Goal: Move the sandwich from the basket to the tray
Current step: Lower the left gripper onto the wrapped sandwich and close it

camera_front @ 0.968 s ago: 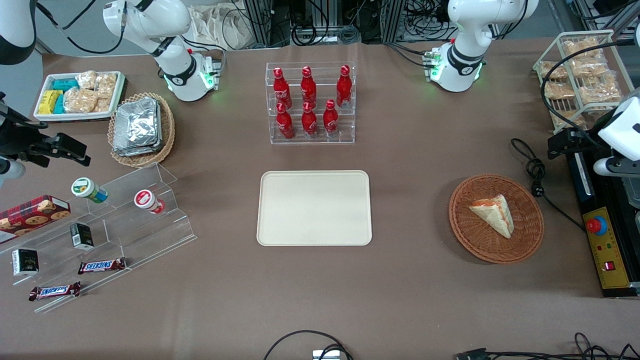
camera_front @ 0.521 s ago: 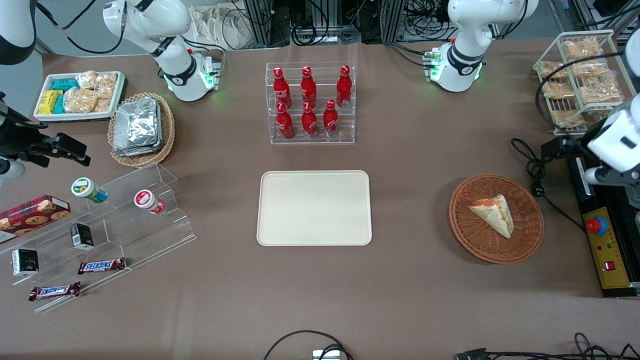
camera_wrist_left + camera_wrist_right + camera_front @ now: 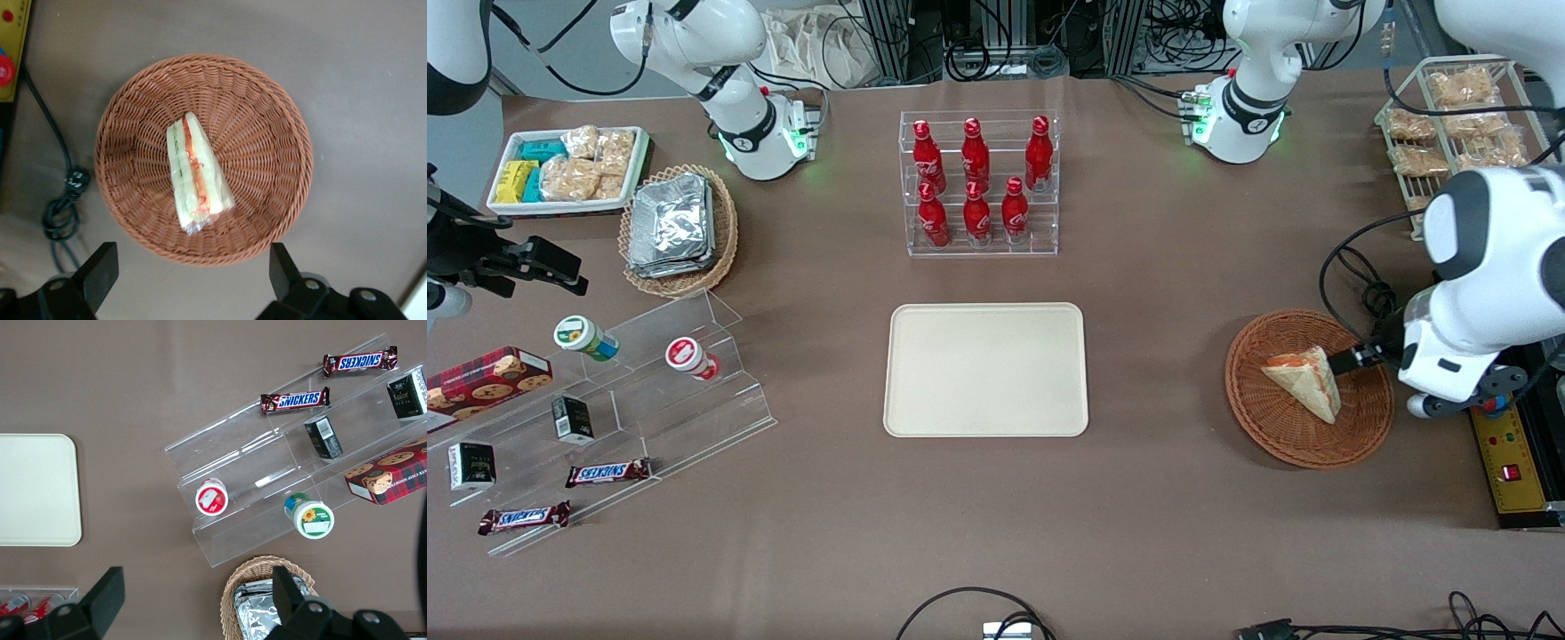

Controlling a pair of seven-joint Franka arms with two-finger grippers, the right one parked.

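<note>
1. Black two-finger gripper (image 3: 188,273) of the left arm: fingers (image 3: 99,272) spread wide apart, holding nothing, hanging above the basket at its rim toward the working arm's end of the table; in the front view one dark fingertip shows just beside the sandwich.
2. Pale white bread wedge, the sandwich (image 3: 195,175): wrapped in clear film, orange-red and green filling along the cut edge; lies on its side in the middle of the basket, touching the weave, apart from the fingers.
3. Reddish-brown woven wicker basket (image 3: 1285,440): round and shallow, resting on the table toward the working arm's end, well apart from the tray.
4. Cream-beige rectangular tray (image 3: 986,370): rounded corners, low rim, flat on the table near its middle.
5. Brown table covering (image 3: 1156,284): bears all items listed.
6. Black cable (image 3: 61,210): coiled with a plug on the table just beside the basket.
7. Clear acrylic rack with red bottles (image 3: 978,182): six bottles upright in two tiers, farther from the front camera than the tray.
8. Yellow control box (image 3: 1507,449): red button on top, at the table edge near the basket.
</note>
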